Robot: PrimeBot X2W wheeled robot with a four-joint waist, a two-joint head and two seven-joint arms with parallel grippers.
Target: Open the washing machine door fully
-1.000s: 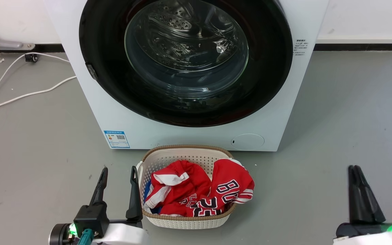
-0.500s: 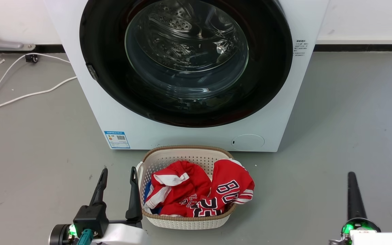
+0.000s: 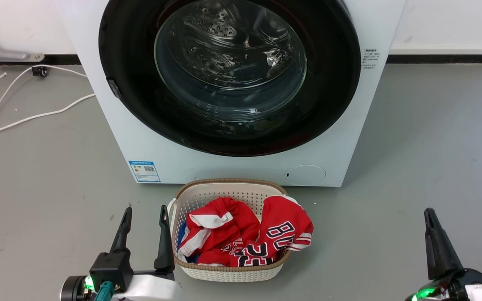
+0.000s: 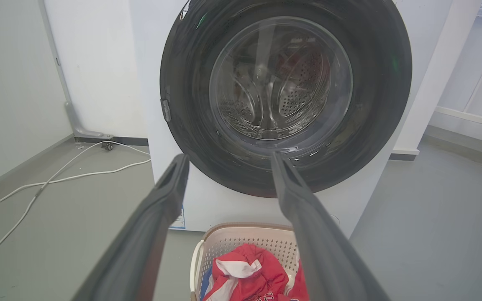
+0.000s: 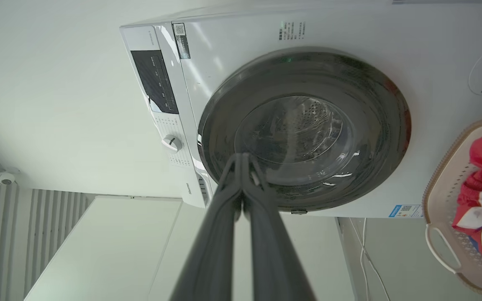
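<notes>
**op_newbie:** Where's the washing machine door sitting for you right now? And what are your claws up to?

**spin_cycle:** The door's shut, flush against the front of the washing machine. It's a big glossy black ring with the glass bowl in the middle, and you can see the steel drum through it. There's a small grey tab on the door's left rim. Nothing of yours is touching the door.

**op_newbie:** And the claws?

**spin_cycle:** Your left claw is open and empty, with its fingers spread. It's low at the bottom left of the head view, and its inner finger is just beside the left rim of the laundry basket. In the left wrist view those two fingers frame the lower part of the door, but they're well short of it.

Your right claw is closed on nothing. The right wrist view shows the fingertips pressed together. It's over bare floor at the bottom right, well apart from the machine.

**op_newbie:** Anything else around?

**spin_cycle:** The basket sits on the floor right in front of the machine, under the door, with red jerseys piled in it. A white cable trails across the floor on the left.
</notes>
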